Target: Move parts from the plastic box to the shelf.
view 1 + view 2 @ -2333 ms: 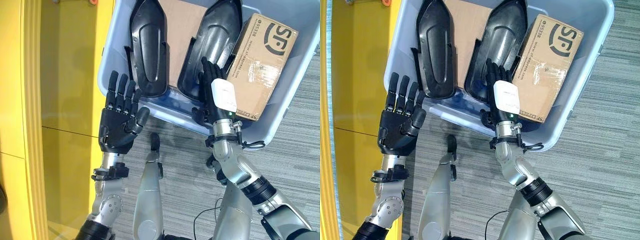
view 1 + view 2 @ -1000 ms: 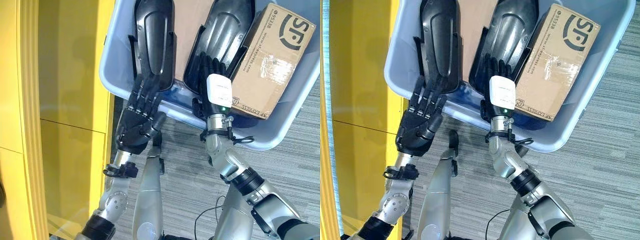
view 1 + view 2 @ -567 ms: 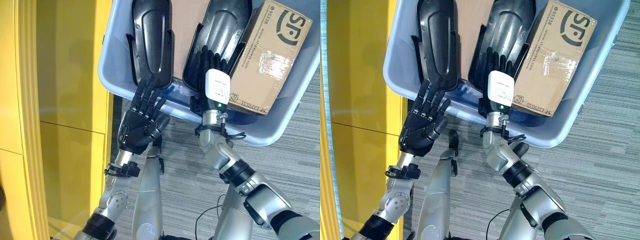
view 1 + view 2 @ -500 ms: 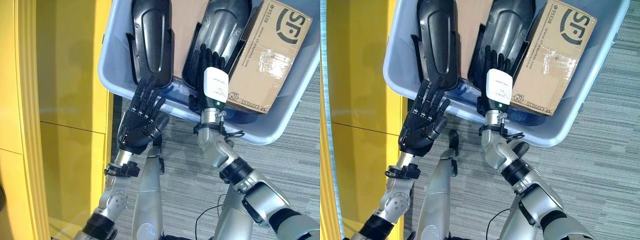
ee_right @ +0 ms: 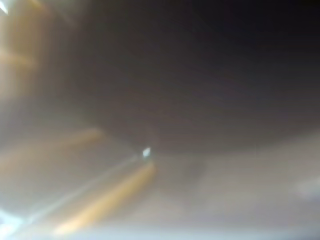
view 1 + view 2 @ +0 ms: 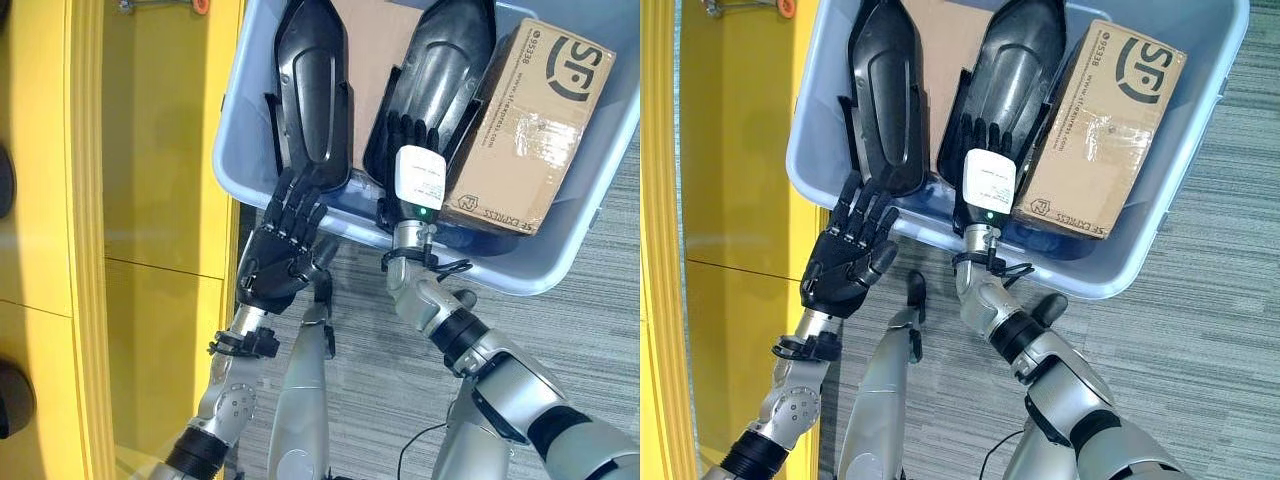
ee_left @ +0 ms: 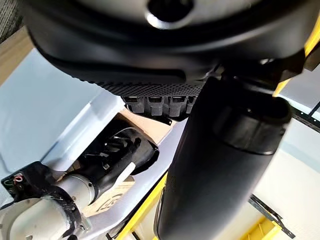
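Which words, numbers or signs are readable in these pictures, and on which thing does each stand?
Cardboard box: one big dark logo and small print lines along its edge, too small to read reliably.
White cover on the right hand: faint print, unreadable.
Black parts: no text visible.

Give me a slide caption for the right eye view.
Both hands, left hand and right hand, reach the black parts in the plastic box.

Left hand (image 6: 272,262): dark, matte, segmented fingers, ridged palm plate. Right hand (image 6: 975,150): dark, white rectangular cover on back with small green light. Both arms (image 6: 230,405) silver-grey, rounded shells, black collar rings at wrists. Left wrist view: textured black housing, round screw recess.
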You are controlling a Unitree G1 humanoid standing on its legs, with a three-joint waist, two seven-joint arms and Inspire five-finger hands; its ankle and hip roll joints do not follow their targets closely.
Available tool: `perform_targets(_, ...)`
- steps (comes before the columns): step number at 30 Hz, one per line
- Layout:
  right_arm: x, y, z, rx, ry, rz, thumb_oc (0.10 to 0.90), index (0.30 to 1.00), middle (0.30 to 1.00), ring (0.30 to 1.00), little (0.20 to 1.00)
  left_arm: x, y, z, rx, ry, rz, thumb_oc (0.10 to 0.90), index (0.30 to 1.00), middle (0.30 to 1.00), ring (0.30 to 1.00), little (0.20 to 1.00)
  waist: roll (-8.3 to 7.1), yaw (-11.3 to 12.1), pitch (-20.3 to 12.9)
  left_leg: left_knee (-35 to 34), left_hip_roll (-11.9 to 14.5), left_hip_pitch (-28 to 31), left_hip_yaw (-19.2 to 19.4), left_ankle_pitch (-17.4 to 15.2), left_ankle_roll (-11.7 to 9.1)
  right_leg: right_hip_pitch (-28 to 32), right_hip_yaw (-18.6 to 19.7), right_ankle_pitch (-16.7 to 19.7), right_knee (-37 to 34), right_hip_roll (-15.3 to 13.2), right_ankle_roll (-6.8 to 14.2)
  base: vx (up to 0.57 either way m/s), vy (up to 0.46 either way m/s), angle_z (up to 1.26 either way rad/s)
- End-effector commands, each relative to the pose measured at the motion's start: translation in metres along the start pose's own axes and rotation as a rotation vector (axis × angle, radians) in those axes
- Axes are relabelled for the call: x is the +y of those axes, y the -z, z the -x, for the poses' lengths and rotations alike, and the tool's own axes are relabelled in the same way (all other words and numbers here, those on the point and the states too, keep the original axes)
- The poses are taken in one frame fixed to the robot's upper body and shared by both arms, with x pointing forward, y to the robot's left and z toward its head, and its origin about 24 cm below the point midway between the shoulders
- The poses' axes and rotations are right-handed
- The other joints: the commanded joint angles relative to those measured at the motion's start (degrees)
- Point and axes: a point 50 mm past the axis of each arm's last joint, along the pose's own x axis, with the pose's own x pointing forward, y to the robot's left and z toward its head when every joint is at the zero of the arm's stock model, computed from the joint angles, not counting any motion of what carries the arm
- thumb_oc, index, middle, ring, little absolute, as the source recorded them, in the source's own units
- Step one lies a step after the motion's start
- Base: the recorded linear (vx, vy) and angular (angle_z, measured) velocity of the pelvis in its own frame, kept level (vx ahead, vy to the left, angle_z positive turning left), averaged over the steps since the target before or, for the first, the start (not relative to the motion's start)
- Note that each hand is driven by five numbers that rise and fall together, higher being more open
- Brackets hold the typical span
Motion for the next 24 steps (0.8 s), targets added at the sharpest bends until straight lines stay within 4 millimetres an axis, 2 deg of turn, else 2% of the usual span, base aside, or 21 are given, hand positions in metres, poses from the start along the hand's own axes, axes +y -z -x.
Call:
perform_targets(1,0.020,0.111,0.015,0.352,-0.217,0.250,0.400,0.300,0.300,0.300,0.300,-0.032,-0.026,-0.021,-0.196,0.202,0.041,0.900,1.000,1.000,1.000,1.000,4.64,4.8,3.4,-3.9,-1.6,-2.4,3.7,2.5,2.6,1.8,2.6,-0.9,5.3,-1.2,6.8,-0.02,-0.036,0.03)
perform_targets(7,0.013,0.103,0.002,0.292,-0.169,0.228,0.400,0.300,0.300,0.300,0.300,-0.032,-0.030,-0.024,-0.204,0.212,0.051,0.900,1.000,1.000,1.000,1.000,4.58,4.8,3.4,-3.8,-1.4,-0.9,3.7,2.4,2.5,3.1,2.5,-0.9,5.1,-1.5,7.0,0.00,0.000,0.00)
perform_targets(16,0.006,0.106,-0.003,0.250,-0.111,0.258,0.400,0.300,0.300,0.300,0.300,-0.029,-0.033,-0.020,-0.200,0.220,0.063,0.900,1.000,1.000,1.000,1.000,4.87,4.9,3.4,-4.4,-1.0,1.7,4.3,2.3,2.6,5.2,2.4,-1.0,4.7,-2.1,7.3,-0.01,-0.012,0.01)
perform_targets(24,0.002,0.088,-0.003,0.118,-0.060,0.125,0.400,0.300,0.300,0.300,0.300,-0.029,-0.040,-0.016,-0.206,0.241,0.057,0.900,1.000,1.000,1.000,1.000,3.36,3.9,3.4,-5.8,0.7,9.9,5.9,1.6,2.4,12.5,1.5,-1.7,2.8,-2.2,7.8,-0.03,-0.061,0.02)
